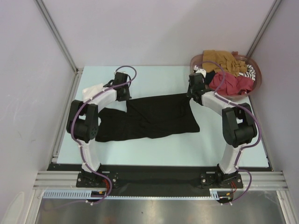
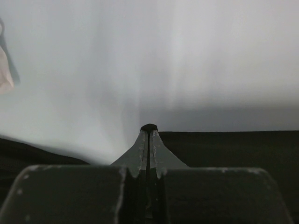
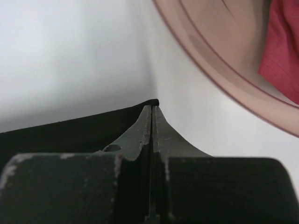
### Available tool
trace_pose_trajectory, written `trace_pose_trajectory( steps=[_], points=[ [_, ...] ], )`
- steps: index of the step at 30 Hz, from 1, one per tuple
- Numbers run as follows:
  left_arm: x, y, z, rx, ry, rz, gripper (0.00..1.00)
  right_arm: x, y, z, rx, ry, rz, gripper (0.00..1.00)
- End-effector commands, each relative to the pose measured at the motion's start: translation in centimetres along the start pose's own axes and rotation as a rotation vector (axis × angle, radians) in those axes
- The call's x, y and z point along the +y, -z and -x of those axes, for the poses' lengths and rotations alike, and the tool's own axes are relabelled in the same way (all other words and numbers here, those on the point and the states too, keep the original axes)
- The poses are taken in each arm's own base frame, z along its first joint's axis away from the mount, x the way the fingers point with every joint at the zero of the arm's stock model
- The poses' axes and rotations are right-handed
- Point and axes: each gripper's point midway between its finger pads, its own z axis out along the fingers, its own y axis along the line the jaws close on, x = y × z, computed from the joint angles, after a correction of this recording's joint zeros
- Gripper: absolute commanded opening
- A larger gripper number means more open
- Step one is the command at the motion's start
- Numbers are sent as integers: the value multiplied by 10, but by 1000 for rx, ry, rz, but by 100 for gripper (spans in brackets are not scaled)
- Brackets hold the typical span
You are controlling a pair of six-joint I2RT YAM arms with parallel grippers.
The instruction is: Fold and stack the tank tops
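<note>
Cloth fills the middle of the overhead view: the black tank top (image 1: 154,116) lies spread on the pale table (image 1: 154,77), its far edge stretched between the left gripper (image 1: 125,97) and the right gripper (image 1: 190,93), one at each far corner. A white tank top (image 1: 93,89) lies crumpled beside the left arm, near the table's left edge. At the far right corner the round basket (image 1: 193,60) holds a mustard-brown tank top (image 1: 222,58), a red tank top (image 1: 231,84) and a striped tank top (image 1: 250,71), heaped together. From the left wrist, the left gripper (image 2: 149,133) is clenched, with a small nub of the black tank top (image 2: 224,149) pinched at its tips; the white tank top (image 2: 4,70) shows at the left border. From the right wrist, the right gripper (image 3: 152,108) is likewise clamped on the edge of the black tank top (image 3: 70,128), with the basket (image 3: 210,79) wall and the red tank top (image 3: 282,46) at the upper right
</note>
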Motion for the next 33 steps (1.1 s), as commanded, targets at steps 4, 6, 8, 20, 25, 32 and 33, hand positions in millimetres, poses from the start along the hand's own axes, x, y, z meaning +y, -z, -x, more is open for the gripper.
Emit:
trace_pose_trajectory(
  steps=[4,6,8,20,25,32,33],
  points=[
    [-20,16,55,-127,-7,-53,0,-6,13,43,-112,-101,50,0],
    [-21,11,55,-120,-12,-50,0,-9,12,52,-127,-112,56,0],
    [-22,9,62,-127,-11,-45,0,-9,11,58,-137,-118,64,0],
    [-16,22,48,-127,6,-53,0,-7,26,48,-162,-135,105,0],
    [-11,38,35,-135,-1,-45,0,-8,37,33,-152,-136,106,0],
    [-10,70,16,-181,4,-47,0,-28,56,11,-141,-187,48,0],
    [-13,74,12,-185,3,-56,0,-31,58,1,-130,-186,40,0]
  ],
)
